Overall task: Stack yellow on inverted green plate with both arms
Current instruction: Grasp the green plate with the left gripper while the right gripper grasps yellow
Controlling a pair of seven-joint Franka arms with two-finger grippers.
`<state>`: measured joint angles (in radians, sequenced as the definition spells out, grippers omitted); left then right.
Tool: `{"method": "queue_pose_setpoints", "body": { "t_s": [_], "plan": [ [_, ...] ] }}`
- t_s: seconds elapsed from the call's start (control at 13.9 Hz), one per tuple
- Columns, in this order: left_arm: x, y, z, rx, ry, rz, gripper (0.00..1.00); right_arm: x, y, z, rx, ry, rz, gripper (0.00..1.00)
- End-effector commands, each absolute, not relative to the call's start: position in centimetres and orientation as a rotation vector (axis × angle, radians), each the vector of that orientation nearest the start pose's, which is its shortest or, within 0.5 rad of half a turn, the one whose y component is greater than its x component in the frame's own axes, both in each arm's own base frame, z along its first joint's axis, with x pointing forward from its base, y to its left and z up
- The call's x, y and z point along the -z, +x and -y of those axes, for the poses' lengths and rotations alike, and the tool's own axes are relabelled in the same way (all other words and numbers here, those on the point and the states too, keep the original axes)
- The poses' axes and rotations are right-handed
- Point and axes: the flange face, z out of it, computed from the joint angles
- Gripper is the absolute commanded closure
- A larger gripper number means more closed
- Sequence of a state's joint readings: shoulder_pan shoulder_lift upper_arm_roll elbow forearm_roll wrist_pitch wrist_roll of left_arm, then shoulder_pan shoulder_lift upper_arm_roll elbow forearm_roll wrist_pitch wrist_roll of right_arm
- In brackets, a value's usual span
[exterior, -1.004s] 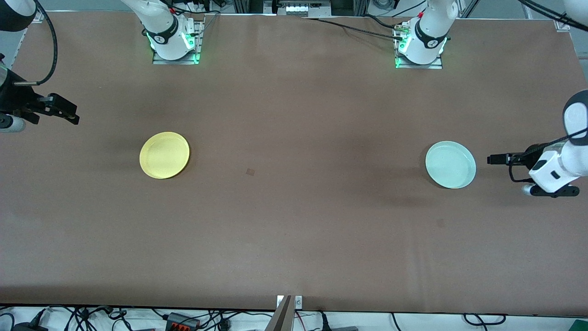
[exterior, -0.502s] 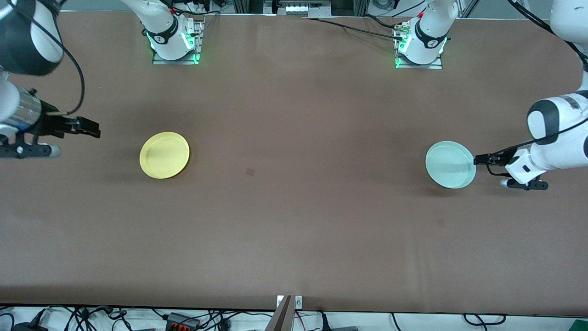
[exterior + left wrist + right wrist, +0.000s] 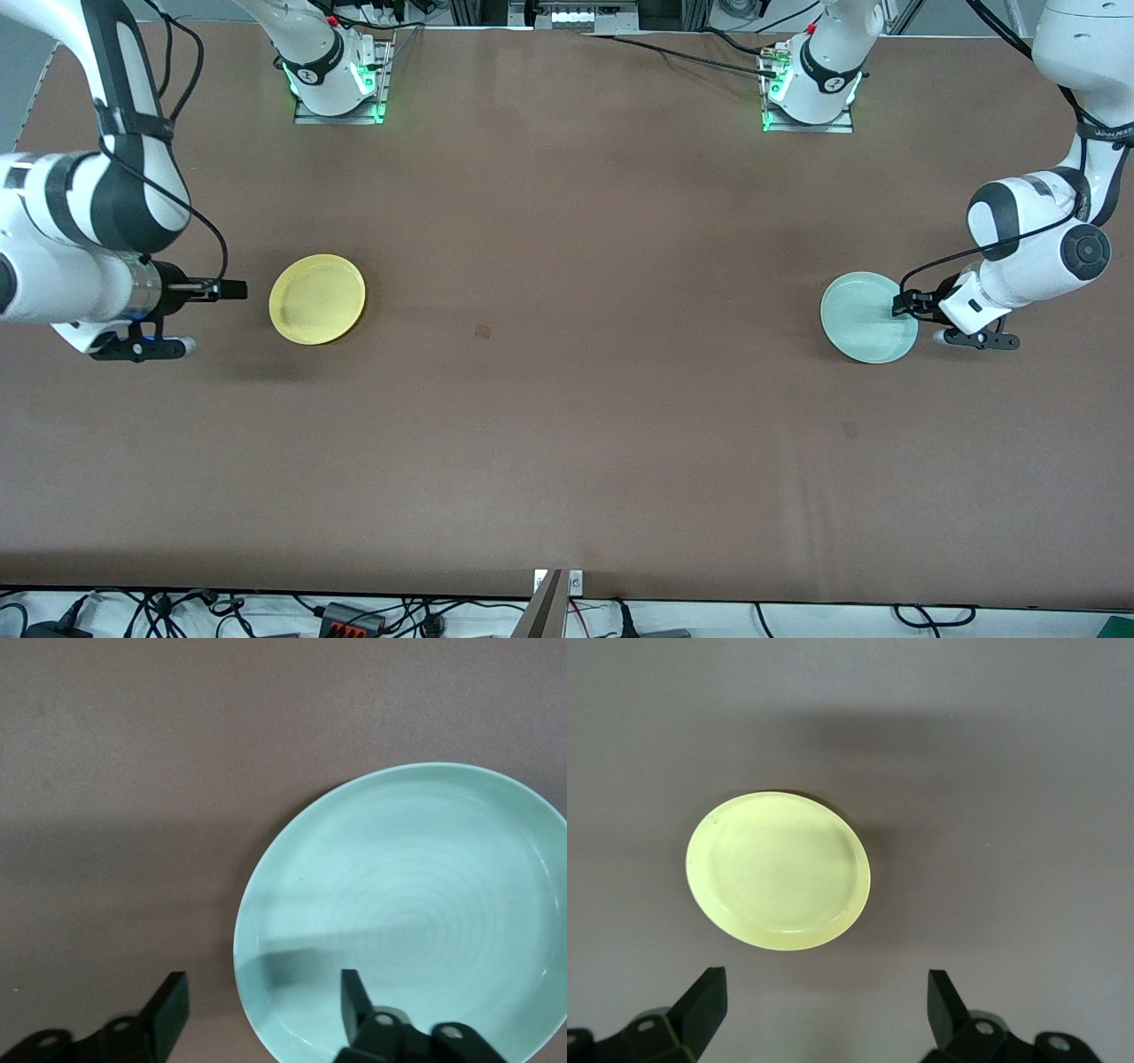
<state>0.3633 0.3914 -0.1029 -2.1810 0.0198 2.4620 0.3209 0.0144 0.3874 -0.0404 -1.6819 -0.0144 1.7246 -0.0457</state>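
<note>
plates: two in all, one yellow (image 3: 317,299) and one green plate (image 3: 867,317), both lying rim up on the brown table (image 3: 567,425), well apart.
yellow: one, toward the right arm's end of the table; seen whole in the right wrist view (image 3: 778,870), hollow side facing up.
green plate: one, toward the left arm's end of the table; the left wrist view (image 3: 407,921) shows its hollow face with faint concentric rings, so it is not inverted.
arms: two, each with one two-finger gripper.
left gripper (image 3: 902,303): low at the edge of the green plate that faces the table end; fingers (image 3: 170,1010) spread wide, one over bare table just beside the rim, the other over the plate's hollow, so the rim lies between them; contact cannot be told.
right gripper (image 3: 232,289): still high above the table, short of the yellow, apart from it, on the table-end side; fingers (image 3: 704,1003) spread wide, nothing between them, plate ahead of the tips.
table marks: one small dark square (image 3: 483,331) between the two plates.
</note>
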Motion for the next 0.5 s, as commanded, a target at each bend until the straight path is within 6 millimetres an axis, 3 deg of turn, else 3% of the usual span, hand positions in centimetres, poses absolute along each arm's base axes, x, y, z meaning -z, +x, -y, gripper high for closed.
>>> {"method": "queue_pose_setpoints", "body": {
  "t_s": [0.0,0.14,0.36,0.43],
  "plan": [
    [-18.7,52.3,-15.9,-0.162,-3.199,-0.132,0.32,-31.6,63.1,1.7,-0.584,-3.087,0.05,0.0],
    [-18.5,52.3,-15.9,-0.165,-3.203,-0.13,0.37,-29.0,63.2,2.4,-0.6,-3.079,0.063,0.0],
    [-18.7,52.4,-16.0,-0.157,-3.204,-0.121,0.6,-26.1,62.8,3.5,-0.583,-3.079,0.064,0.0],
    [-18.7,52.6,-16.3,-0.154,-3.205,-0.115,0.62,-25.4,62.4,3.5,-0.585,-3.076,0.076,0.0]
  ]
}}
